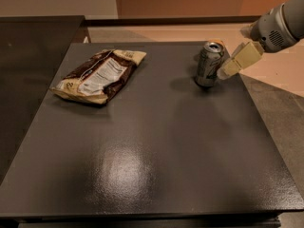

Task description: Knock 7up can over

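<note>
The 7up can (209, 63) is silvery with green label marks and a silver top. It stands upright at the far right of the dark table (156, 165). My gripper (224, 73) comes in from the right on a grey arm. Its cream-coloured fingers (240, 59) slant down to the left, and the tips are right against the can's right side, at about mid height.
A brown-and-cream snack bag (99, 75) lies flat at the far left of the table. A small orange thing (219, 42) shows just behind the can's top. A black counter (33, 46) runs along the left. Grey floor (280, 108) lies past the table's right edge.
</note>
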Controlling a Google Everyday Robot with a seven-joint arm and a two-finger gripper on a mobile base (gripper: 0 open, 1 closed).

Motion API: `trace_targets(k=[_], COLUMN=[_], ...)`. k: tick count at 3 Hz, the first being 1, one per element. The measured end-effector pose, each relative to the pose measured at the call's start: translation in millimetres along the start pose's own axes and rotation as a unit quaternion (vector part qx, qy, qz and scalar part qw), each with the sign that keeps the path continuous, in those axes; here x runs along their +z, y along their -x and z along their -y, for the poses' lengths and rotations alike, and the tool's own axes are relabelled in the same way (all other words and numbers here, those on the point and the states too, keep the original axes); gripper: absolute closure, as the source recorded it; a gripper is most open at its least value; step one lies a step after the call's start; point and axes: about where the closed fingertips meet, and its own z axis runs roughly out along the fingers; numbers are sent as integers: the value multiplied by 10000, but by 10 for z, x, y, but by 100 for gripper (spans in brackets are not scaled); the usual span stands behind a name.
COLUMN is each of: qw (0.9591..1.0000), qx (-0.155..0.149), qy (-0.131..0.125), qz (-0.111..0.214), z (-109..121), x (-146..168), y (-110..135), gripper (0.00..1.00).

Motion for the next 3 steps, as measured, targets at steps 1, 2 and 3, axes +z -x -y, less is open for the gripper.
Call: trace_targets(k=[1, 2, 3], qw=[9999, 9997, 9992], qx=[60, 95, 149], qy=[26, 32, 83], qz=[111, 236, 373], z=[64, 123, 161], x=[143, 258, 385], y=[-7, 13, 39], gripper=[0, 0, 0])
